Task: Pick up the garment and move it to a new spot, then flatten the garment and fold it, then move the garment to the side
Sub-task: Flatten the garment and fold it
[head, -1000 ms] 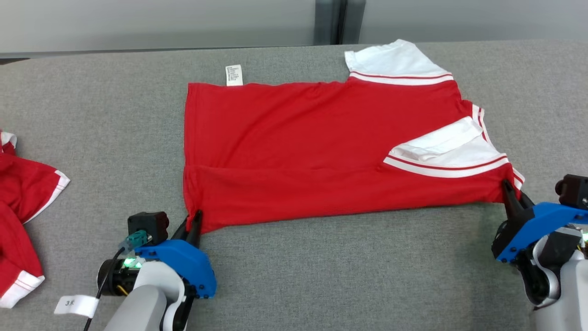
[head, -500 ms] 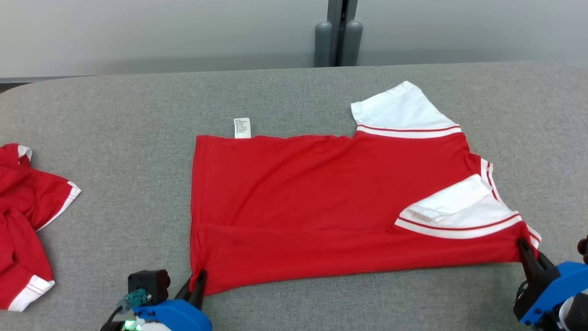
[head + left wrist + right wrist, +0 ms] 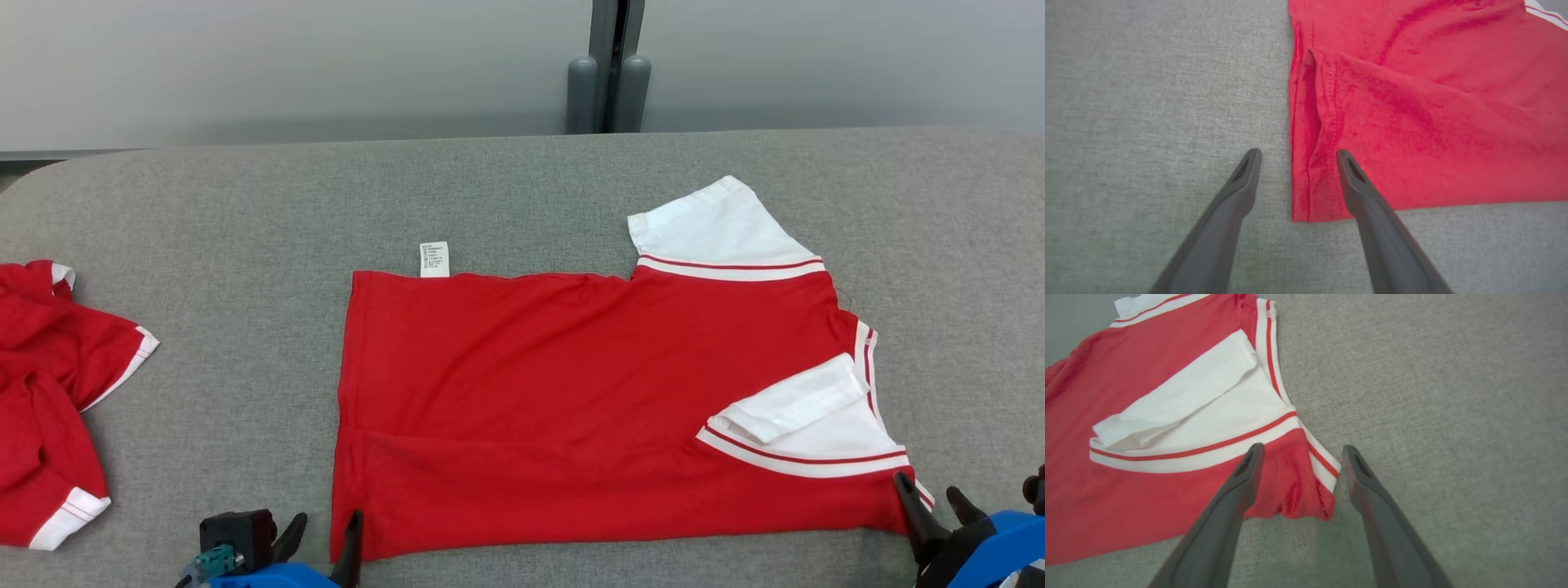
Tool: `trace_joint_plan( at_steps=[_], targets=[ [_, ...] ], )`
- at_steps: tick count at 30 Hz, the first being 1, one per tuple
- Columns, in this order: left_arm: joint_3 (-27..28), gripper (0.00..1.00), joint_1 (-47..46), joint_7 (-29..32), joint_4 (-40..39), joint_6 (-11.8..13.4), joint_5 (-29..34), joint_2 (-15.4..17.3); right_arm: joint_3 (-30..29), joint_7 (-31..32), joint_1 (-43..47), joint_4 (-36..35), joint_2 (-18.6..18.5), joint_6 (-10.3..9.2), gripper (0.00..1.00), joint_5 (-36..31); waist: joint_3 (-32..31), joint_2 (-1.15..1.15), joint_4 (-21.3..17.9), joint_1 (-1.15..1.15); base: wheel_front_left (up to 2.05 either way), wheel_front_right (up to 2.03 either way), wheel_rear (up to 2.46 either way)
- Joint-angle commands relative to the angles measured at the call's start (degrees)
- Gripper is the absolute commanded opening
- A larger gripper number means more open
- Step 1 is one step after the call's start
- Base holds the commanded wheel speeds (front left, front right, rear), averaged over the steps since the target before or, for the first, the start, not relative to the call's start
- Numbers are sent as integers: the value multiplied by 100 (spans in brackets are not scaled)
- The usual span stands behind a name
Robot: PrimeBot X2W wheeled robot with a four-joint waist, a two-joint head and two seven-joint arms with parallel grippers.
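Left tool point(image 3: 326, 523): open, jaws standing wide apart and gripping nothing. It sits at the near left corner of the garment point(image 3: 571, 392). One finger is over the bare bench point(image 3: 245, 204) just outside the side hem. The other lies over the red cloth just inside it.

Right tool point(image 3: 927, 486): open, jaws wide and gripping nothing. It straddles the near right corner of the garment, where the striped trim ends.

Garment: a red shirt with white trim, lying flat at the middle of the bench. Its near long edge is doubled over into a band running from one tool to the other. The near sleeve point(image 3: 808, 416) is white and folded inward onto the red body. The far sleeve point(image 3: 718, 229) is white and juts out past the far edge. A care label point(image 3: 434, 259) projects from the far edge near the left corner.

Surface: grey woven fabric covering. A second red garment point(image 3: 49, 392) lies crumpled at the bench's left edge, well apart from the first.

Room: a pale grey wall point(image 3: 286, 65) stands behind the bench, with two rounded grey posts point(image 3: 608, 90) at its centre.

Views: the left wrist view shows the hem stitching and a raised crease at the corner. The right wrist view shows the corner puckered and slightly lifted between the fingers.
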Motion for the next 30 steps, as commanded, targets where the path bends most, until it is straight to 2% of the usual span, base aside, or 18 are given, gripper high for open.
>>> trace_joint_plan(
  at_steps=[1, 5, 9, 11, 16, 19, 23, 30],
  targets=[
    [33, 100, 26, 35, -63, 30, -7, 56, -27, 4, -23, -7, -12, 1, 100, -59, -37, 0, 4, 0, 0, 0, 0],
    [65, 100, -51, 124, -270, -48, -37, 199, -39, 178, -124, -234, -12, 1, 100, -199, -116, 0, 19, 0, 0, 0, 0],
    [-14, 100, -418, 415, -454, -186, 100, 472, 88, 655, -400, -573, -11, 1, 100, -412, -165, 0, -1, 0, 0, 0, 0],
    [-52, 100, -693, 609, -478, -353, 66, 577, 234, 930, -611, -731, -56, 1, 100, -475, -178, 0, -2, 0, 0, 0, 0],
    [-25, 100, -1623, 1211, -216, -848, -188, 798, 780, 1514, -1431, -854, -434, 1, 100, -383, -115, 0, -108, 0, 0, 0, 0],
    [62, 100, -2188, 1522, 57, -1071, -383, 868, 1200, 1752, -2129, -696, -616, 1, 100, -278, 13, 0, -239, 0, 0, 0, 0],
    [107, 100, -2891, 1958, 442, -1330, -468, 1110, 1756, 1936, -3058, -371, -666, 1, 100, -147, 317, 0, -449, 0, 0, 0, 0],
    [-7, 100, -3749, 2631, 989, -1611, -633, 1446, 2371, 1703, -4268, 413, -627, 1, 100, 50, 797, 0, -744, 0, 0, 0, 0]
  ],
)
